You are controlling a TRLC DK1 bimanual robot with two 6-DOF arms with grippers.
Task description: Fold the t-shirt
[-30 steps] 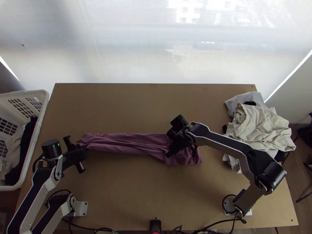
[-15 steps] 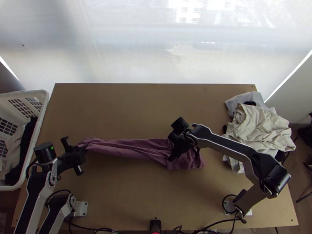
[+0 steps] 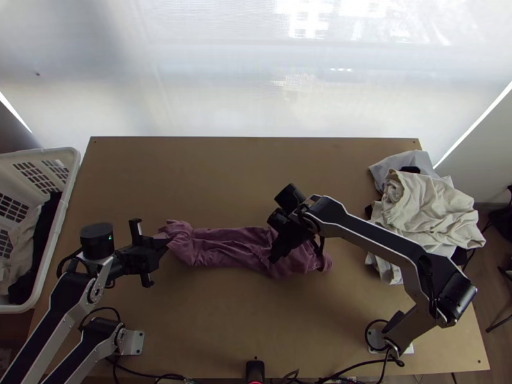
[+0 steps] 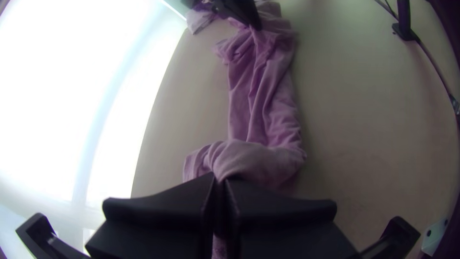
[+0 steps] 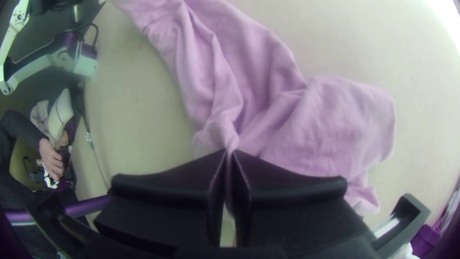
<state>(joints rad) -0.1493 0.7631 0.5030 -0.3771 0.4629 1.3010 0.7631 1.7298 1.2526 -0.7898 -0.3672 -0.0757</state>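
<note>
Two arms, two hands, one t-shirt [image 3: 221, 246], one desk [image 3: 224, 320]
Left arm [image 3: 51, 317] and right arm [image 3: 377, 240], each with one hand: left hand [image 3: 168, 242], right hand [image 3: 276, 255]. One white basket [image 3: 61, 152] at the frame's left edge; one heap of clothes [image 3: 429, 211] at right, its pieces overlapping too much to count.
</note>
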